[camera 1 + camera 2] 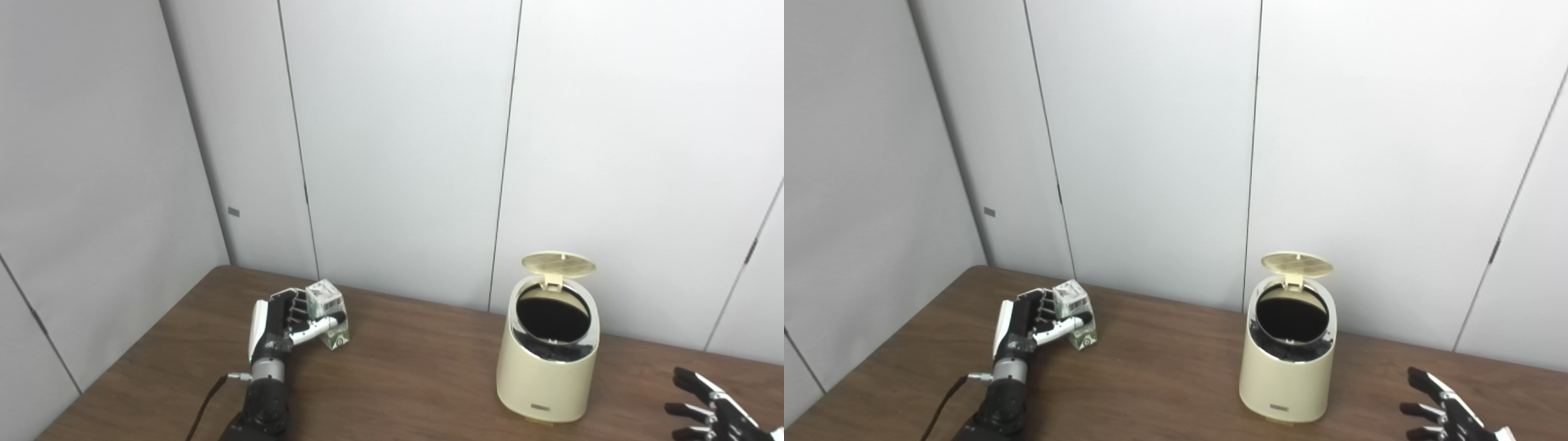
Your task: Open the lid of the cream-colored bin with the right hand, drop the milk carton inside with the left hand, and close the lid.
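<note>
The cream-colored bin (pixel 547 381) stands on the table right of centre, its round lid (pixel 558 264) tipped up and back so the dark inside shows. A small white and green milk carton (pixel 328 312) sits tilted on the table at the left. My left hand (pixel 283 324) is wrapped around it from the left, thumb across its front, shut on it. My right hand (pixel 710 409) is low at the right edge, well right of the bin, fingers spread and holding nothing.
The brown wooden table (pixel 398 380) ends at grey wall panels close behind the bin and carton. A black cable (pixel 205 404) runs along my left forearm. Bare tabletop lies between the carton and the bin.
</note>
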